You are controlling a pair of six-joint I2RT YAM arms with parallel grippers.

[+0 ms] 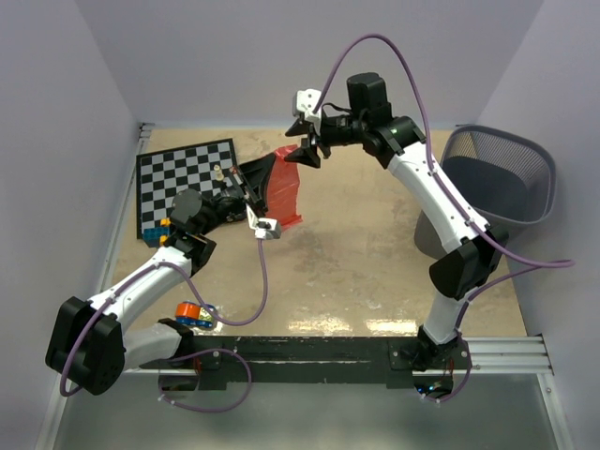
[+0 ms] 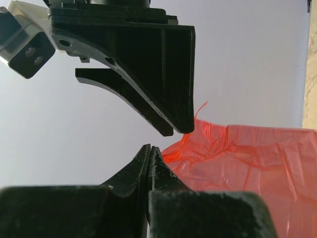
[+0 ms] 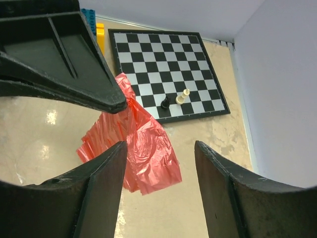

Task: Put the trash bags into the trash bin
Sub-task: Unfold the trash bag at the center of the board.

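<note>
A red-orange trash bag (image 1: 287, 190) hangs limp above the table's far middle. My left gripper (image 1: 270, 161) is shut on its top edge and holds it up. In the left wrist view the jaws (image 2: 149, 148) are pressed together, with the bag (image 2: 242, 163) spreading to their right. My right gripper (image 1: 305, 142) is open just above and behind the bag's top, not touching it. In the right wrist view the open right gripper (image 3: 161, 153) frames the bag (image 3: 148, 148), which hangs from the left gripper's fingers (image 3: 59, 64). The dark grey mesh trash bin (image 1: 497, 173) stands at the right, away from both grippers.
A chessboard (image 1: 187, 183) lies at the far left with a few pieces (image 3: 176, 99) on it. Coloured blocks (image 1: 156, 232) sit at its near edge. A small orange and blue object (image 1: 194, 314) lies by the left arm's base. Walls close in the table's sides and back.
</note>
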